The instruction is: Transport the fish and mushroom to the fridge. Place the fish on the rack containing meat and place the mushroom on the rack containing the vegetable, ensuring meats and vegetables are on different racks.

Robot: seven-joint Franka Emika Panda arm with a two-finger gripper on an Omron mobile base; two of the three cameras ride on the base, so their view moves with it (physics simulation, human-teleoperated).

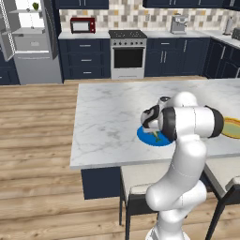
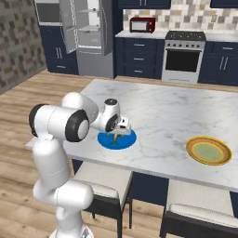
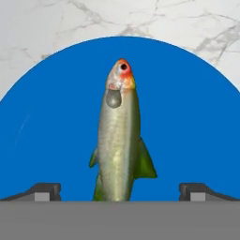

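Fingers [image 3: 44,191] of my hand [image 3: 120,193] spread wide, empty, straddling the fish [image 3: 119,136] on the blue plate [image 3: 56,117] near the table's [image 1: 103,117] front edge.

The bench [image 1: 108,112] top looks like polished white marble with grey veins, smooth and faintly glossy. The plate [image 3: 56,117] under the fish [image 3: 119,136] is flat matt blue, like plastic. The fish has smooth, slightly shiny silvery-green skin. The far plate [image 2: 208,150] looks like glazed yellow ceramic. The floor [image 1: 33,140] is matt wood planks. The fridge [image 2: 88,32] looks like brushed metal.
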